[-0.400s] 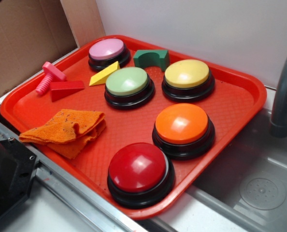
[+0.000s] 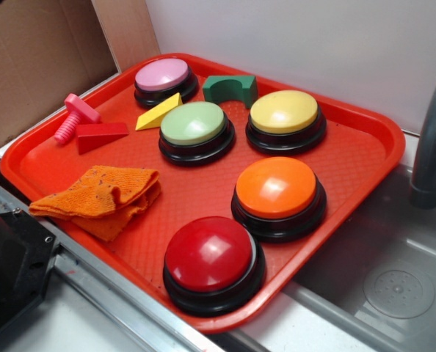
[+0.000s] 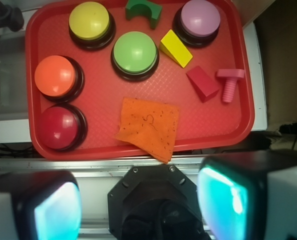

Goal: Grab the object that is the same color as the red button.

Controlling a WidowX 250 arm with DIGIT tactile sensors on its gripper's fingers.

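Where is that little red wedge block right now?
In the exterior view the red wedge lies at the tray's left, between the pink bolt and the yellow wedge.

The object [image 2: 100,136] is a small solid red wedge-shaped block, lying flat near the tray's far-left edge, just beside a pink bolt. The red button [image 2: 212,258] is large, round and glossy, dome upward on a black base, at the tray's near edge

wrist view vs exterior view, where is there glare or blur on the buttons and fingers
Wrist view: the gripper fingers loom large, blurred and glowing cyan at the bottom edge, while the red plastic tray stays sharp. Exterior view: soft white highlights sit on the glossy dark red dome button and the orange dome button.
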